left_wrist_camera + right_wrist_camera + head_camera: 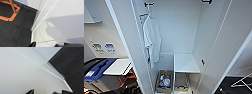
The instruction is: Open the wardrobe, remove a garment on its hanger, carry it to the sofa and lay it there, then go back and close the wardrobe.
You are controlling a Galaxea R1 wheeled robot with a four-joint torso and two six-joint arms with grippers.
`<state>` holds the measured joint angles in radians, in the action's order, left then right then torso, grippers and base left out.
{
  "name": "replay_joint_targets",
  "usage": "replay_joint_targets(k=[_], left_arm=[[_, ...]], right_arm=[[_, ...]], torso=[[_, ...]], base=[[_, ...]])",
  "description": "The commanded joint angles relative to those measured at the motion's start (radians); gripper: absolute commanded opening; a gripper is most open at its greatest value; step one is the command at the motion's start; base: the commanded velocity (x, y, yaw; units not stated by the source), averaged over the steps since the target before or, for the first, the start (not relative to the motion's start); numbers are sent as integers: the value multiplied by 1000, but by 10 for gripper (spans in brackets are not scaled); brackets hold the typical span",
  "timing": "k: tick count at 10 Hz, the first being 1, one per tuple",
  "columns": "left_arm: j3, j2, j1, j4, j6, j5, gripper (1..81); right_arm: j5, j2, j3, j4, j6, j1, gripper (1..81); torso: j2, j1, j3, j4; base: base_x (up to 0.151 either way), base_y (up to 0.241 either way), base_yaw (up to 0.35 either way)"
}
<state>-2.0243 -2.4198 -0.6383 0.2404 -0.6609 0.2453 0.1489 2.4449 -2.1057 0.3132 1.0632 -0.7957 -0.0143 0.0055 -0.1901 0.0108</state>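
The wardrobe [184,30] stands open right in front of me, its left door [121,37] and right door [224,45] swung out to either side. Inside, a plain white T-shirt [151,40] hangs from a black peg [148,4] at the upper left, with an orange hanger tip [143,15] beside it. My left gripper [50,45] is open beside a white door panel [65,15], low over the dark carpet [15,28]. My right gripper [48,92] is open against another white panel [22,72]. Nothing sits between either pair of fingers.
A white shelf box [186,62] sits low in the wardrobe, above a wire basket, with a bin of small items [164,81] to its left. At left are a white tabletop [117,66], a blue object [99,68] and an orange floor frame [12,11]. A thin white wire shape [241,81] lies lower right.
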Motion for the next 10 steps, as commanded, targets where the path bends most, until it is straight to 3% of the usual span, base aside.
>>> replay_joint_targets(k=[1,3,4,5,7,8,10], left_arm=[[-94,-159,39,11,4,25,811],[-215,-319,-4,53,18,26,811],[-266,-389,-42,92,18,25,811],[-304,-432,-89,119,18,25,811],[-321,-426,-246,198,20,9,811],[-335,-403,-353,247,20,-17,811],[-442,-412,-549,322,21,-179,811]], right_arm=[[-9,84,103,126,-17,31,811],[-9,143,98,155,-25,7,811],[-11,185,84,202,-25,-4,811],[-20,222,63,245,-25,-24,811],[-71,262,6,340,-25,-107,811],[-94,277,-71,383,-26,-171,811],[-101,346,-230,480,-25,-296,811]], torso=[[0,0,0,0],[0,0,0,0],[0,0,0,0],[0,0,0,0],[1,0,0,0],[1,0,0,0],[0,0,0,0]], base=[[0,0,0],[0,0,0],[0,0,0],[0,0,0],[0,0,0],[0,0,0],[0,0,0]])
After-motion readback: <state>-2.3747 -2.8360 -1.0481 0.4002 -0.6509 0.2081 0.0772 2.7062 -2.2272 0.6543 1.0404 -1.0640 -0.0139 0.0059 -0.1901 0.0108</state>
